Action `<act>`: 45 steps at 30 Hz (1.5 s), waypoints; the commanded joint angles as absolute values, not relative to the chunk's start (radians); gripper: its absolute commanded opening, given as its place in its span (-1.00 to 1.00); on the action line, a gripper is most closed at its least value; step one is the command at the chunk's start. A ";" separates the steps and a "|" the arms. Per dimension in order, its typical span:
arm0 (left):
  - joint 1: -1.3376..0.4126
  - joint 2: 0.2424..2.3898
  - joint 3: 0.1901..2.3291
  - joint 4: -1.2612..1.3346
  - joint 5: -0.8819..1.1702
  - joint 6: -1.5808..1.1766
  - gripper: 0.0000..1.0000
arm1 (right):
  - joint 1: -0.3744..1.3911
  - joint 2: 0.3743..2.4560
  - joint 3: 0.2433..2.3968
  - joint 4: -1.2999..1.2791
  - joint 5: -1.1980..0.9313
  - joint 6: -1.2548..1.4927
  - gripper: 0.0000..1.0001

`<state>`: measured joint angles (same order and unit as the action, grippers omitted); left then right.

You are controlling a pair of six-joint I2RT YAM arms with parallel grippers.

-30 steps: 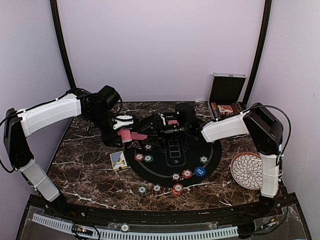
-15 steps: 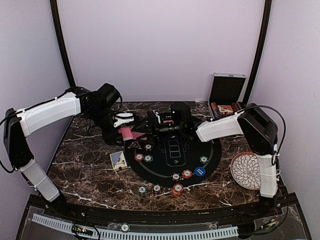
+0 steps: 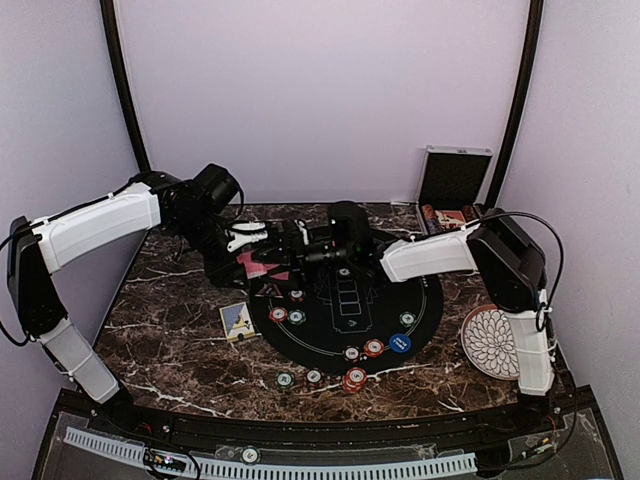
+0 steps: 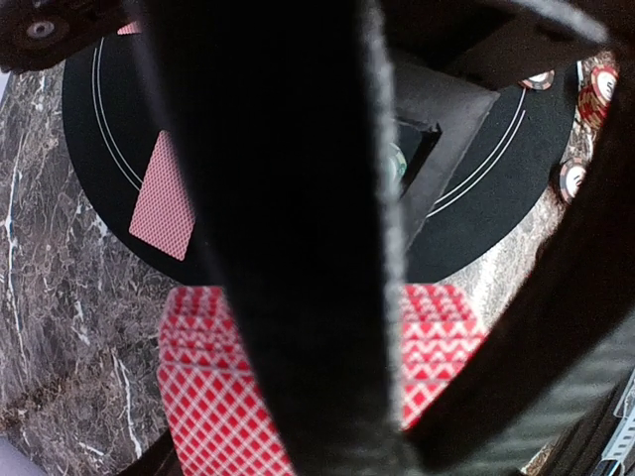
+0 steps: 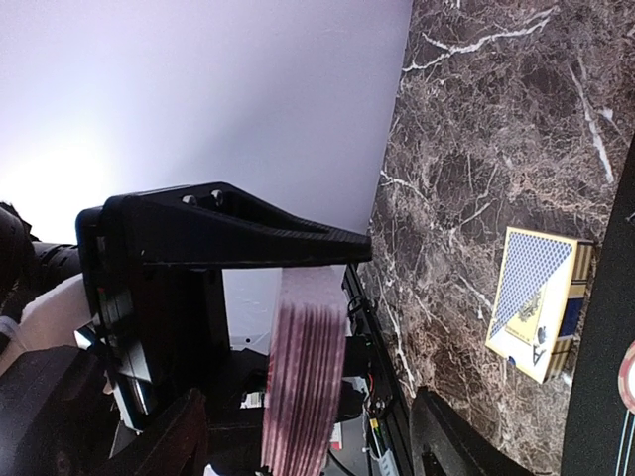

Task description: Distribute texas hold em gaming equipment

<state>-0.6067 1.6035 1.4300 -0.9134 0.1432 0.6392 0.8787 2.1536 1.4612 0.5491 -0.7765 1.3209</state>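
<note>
My left gripper (image 3: pixel 255 262) is shut on a deck of red-backed playing cards (image 3: pixel 252 270) and holds it above the left edge of the black round mat (image 3: pixel 420 300). The deck's patterned backs (image 4: pixel 218 397) fill the bottom of the left wrist view, partly hidden by a black bar. My right gripper (image 3: pixel 290 246) reaches left across the mat and stands open, its fingers on either side of the deck (image 5: pixel 308 367), apart from it. Two cards lie face down on the mat. Striped poker chips (image 3: pixel 278 314) and a blue button (image 3: pixel 400 343) sit on the mat.
A blue card box (image 3: pixel 236 320) lies on the marble left of the mat. More chips (image 3: pixel 354 380) sit near the front edge. The silver case (image 3: pixel 452 195) stands open at the back right, and a white patterned plate (image 3: pixel 492 340) is at the right.
My right arm has moved left across the mat until its open fingers straddle the deck. The left gripper has shifted the deck only slightly.
</note>
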 commanded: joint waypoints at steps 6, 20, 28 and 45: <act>-0.609 1.591 1.461 -0.917 0.169 0.626 -0.91 | 0.924 2.235 1.569 0.549 -0.733 1.327 0.45; -0.608 1.590 1.455 -0.923 0.172 0.627 -0.91 | 0.941 2.339 1.678 0.576 -0.725 1.397 0.46; -0.609 1.581 1.449 -0.925 0.165 0.630 -0.92 | 0.910 2.285 1.576 0.520 -0.664 1.347 0.39; -0.607 1.571 1.419 -0.912 0.141 0.643 -0.93 | 0.876 2.155 1.453 0.511 -0.689 1.297 0.07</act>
